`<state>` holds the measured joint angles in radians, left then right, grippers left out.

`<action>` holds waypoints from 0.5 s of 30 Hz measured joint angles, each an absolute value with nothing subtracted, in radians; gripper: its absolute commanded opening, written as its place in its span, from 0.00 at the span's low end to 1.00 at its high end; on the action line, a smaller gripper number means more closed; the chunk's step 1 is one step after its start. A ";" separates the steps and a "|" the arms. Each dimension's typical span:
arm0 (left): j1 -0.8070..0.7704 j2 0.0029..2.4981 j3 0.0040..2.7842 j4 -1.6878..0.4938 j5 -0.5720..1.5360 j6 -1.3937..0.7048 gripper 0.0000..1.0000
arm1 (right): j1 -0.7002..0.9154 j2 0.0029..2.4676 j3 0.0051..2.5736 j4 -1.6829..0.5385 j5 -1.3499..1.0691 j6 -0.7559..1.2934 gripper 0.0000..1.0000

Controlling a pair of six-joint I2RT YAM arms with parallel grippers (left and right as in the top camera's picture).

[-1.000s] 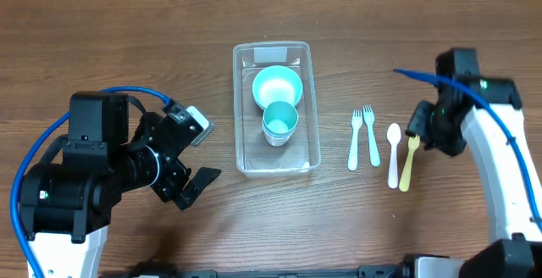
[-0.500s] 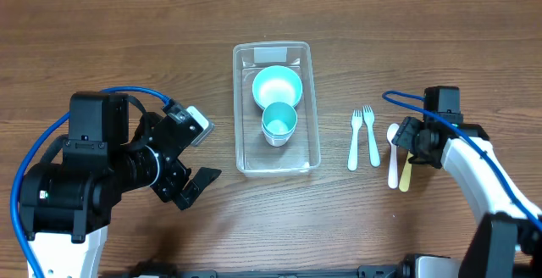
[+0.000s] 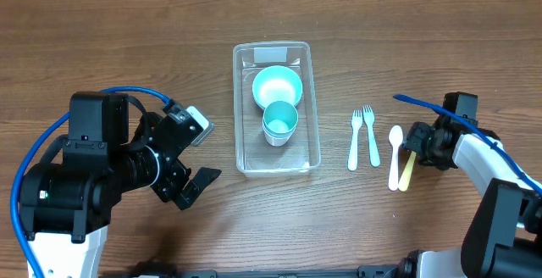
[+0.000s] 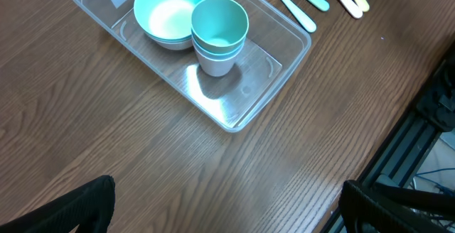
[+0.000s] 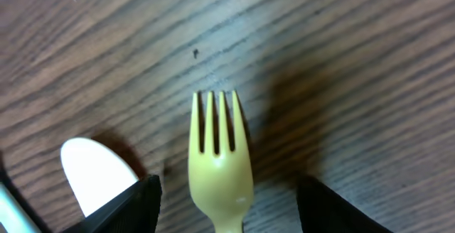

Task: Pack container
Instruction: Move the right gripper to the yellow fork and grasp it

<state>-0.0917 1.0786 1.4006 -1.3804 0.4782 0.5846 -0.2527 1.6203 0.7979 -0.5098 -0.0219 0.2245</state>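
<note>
On the wooden table [image 3: 127,41], right fingers [image 5: 341,204] straddle the yellow fork [image 5: 219,169], unclenched; left fingers [image 4: 78,208] hover spread wide.

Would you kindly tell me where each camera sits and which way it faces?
Overhead: above the table, looking straight down at the container, left hand and right hand.
Left wrist: on the left arm, angled down at the container; fingertips show at bottom corners.
Right wrist: close above the yellow fork; its fingers flank it.
Shared: overhead and left wrist both show the container.
</note>
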 measured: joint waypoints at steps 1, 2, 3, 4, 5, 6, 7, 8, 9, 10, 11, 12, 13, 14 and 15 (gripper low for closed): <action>-0.092 1.079 1.401 -1.380 0.478 0.585 1.00 | -0.253 1.626 0.797 -0.489 -0.023 0.216 0.59; -0.092 1.079 1.401 -1.380 0.478 0.585 1.00 | -0.253 1.628 0.796 -0.479 -0.025 0.212 0.56; -0.092 1.079 1.401 -1.380 0.478 0.585 1.00 | -0.253 1.629 0.794 -0.471 -0.025 0.208 0.55; -0.092 1.079 1.401 -1.380 0.478 0.585 1.00 | -0.253 1.630 0.792 -0.463 -0.025 0.205 0.54; -0.092 1.079 1.401 -1.380 0.478 0.585 1.00 | -0.253 1.631 0.791 -0.459 -0.024 0.205 0.54; -0.092 1.079 1.401 -1.380 0.478 0.585 1.00 | -0.253 1.632 0.791 -0.456 -0.022 0.204 0.54; -0.092 1.079 1.401 -1.380 0.478 0.585 1.00 | -0.253 1.633 0.791 -0.455 -0.022 0.205 0.54; -0.092 1.079 1.401 -1.380 0.478 0.585 1.00 | -0.253 1.634 0.791 -0.455 -0.022 0.204 0.54; -0.092 1.079 1.401 -1.380 0.478 0.585 1.00 | -0.253 1.639 0.792 -0.455 -0.019 0.205 0.53; -0.092 1.079 1.401 -1.380 0.478 0.585 1.00 | -0.253 1.643 0.795 -0.454 -0.017 0.204 0.53; -0.092 1.079 1.401 -1.380 0.478 0.585 1.00 | -0.253 1.649 0.798 -0.448 -0.015 0.204 0.50; -0.092 1.079 1.401 -1.380 0.478 0.585 1.00 | -0.253 1.655 0.805 -0.446 -0.011 0.201 0.50; -0.092 1.079 1.401 -1.380 0.478 0.585 1.00 | -0.253 1.660 0.810 -0.451 -0.002 0.200 0.50; -0.092 1.079 1.401 -1.380 0.478 0.585 1.00 | -0.252 1.661 0.811 -0.458 0.003 0.200 0.50; -0.092 1.079 1.401 -1.380 0.478 0.585 1.00 | -0.249 1.662 0.812 -0.463 0.007 0.198 0.50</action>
<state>-0.0917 1.0786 1.4006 -1.3804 0.4782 0.5846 -0.2485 1.6615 0.8116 -0.4629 0.0074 0.1982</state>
